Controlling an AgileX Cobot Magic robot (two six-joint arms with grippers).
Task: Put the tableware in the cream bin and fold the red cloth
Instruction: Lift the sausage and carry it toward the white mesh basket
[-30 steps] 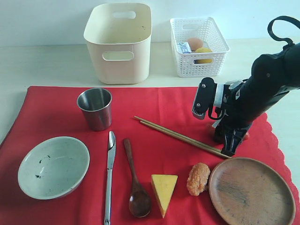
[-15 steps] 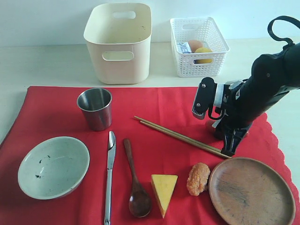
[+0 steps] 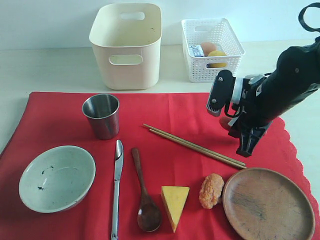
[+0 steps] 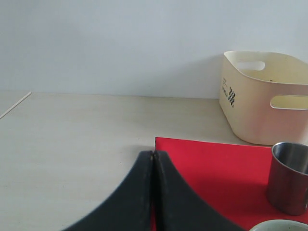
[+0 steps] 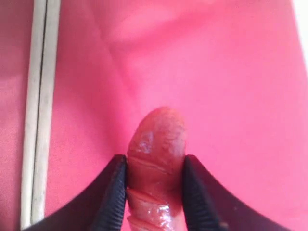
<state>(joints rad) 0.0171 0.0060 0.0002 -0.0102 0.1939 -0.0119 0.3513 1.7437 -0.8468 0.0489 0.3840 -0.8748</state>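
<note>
**Sausage gripped over the spread cloth**

A pale tabletop (image 3: 50, 67) runs back to a plain light wall (image 3: 45, 20). The red cloth (image 3: 175, 112) lies flat across its near part, with the scalloped edge on the right. Beyond it stands the cream bin (image 3: 127, 55), with a white lattice basket (image 3: 212, 65) to its right. On the cloth are the wooden plate (image 3: 267, 205) near right, the speckled bowl (image 3: 57, 177) near left and the steel cup (image 3: 101, 116) farther back. The chopsticks (image 3: 195, 146), knife (image 3: 117, 187) and spoon (image 3: 142, 192) lie between them. The right pincer (image 5: 155, 166) grips a sausage (image 5: 156, 139) over the cloth's right side. The left pincer (image 4: 153, 163) is closed on nothing.

Left tool (image 4: 152, 159) fingers pressed together, right tool (image 5: 155, 166) angled downward, clamping sausage (image 5: 157, 134)
</note>
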